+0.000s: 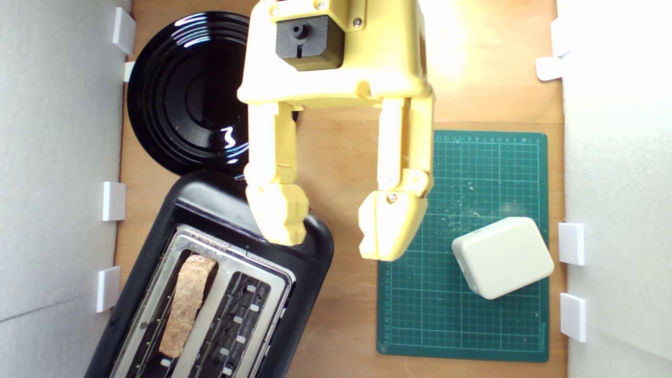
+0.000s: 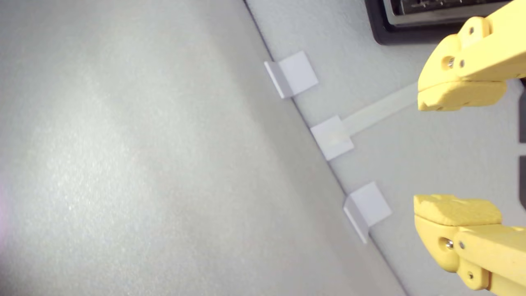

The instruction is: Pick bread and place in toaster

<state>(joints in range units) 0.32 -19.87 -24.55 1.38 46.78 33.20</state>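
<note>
In the exterior view, the bread (image 1: pixel 188 303) stands on edge in one slot of the toaster (image 1: pixel 310 252), at the lower left of the frame; it sits in the slot nearer the frame's left, and the slot beside it looks empty. The gripper (image 1: pixel 331 231) hangs at the centre of the frame with its yellow fingers (image 1: pixel 278 212) spread wide and nothing between them, one tip over the toaster's upper corner, the other at the edge of the green mat (image 1: pixel 462 315). A black plate (image 1: pixel 173 94) lies at upper left, and a white block (image 1: pixel 503 257) rests on the mat at right.

The slice looks light, dry and crumbly, with a rough crust that should grip well. If it needed handling again, I would pinch it gently across its flat faces near the top edge, since hard pressure could break it.

In the wrist view, the fingers are again apart and empty at the right of the frame, facing a pale wall (image 2: pixel 123 164); a corner of the toaster shows at upper right.
</note>
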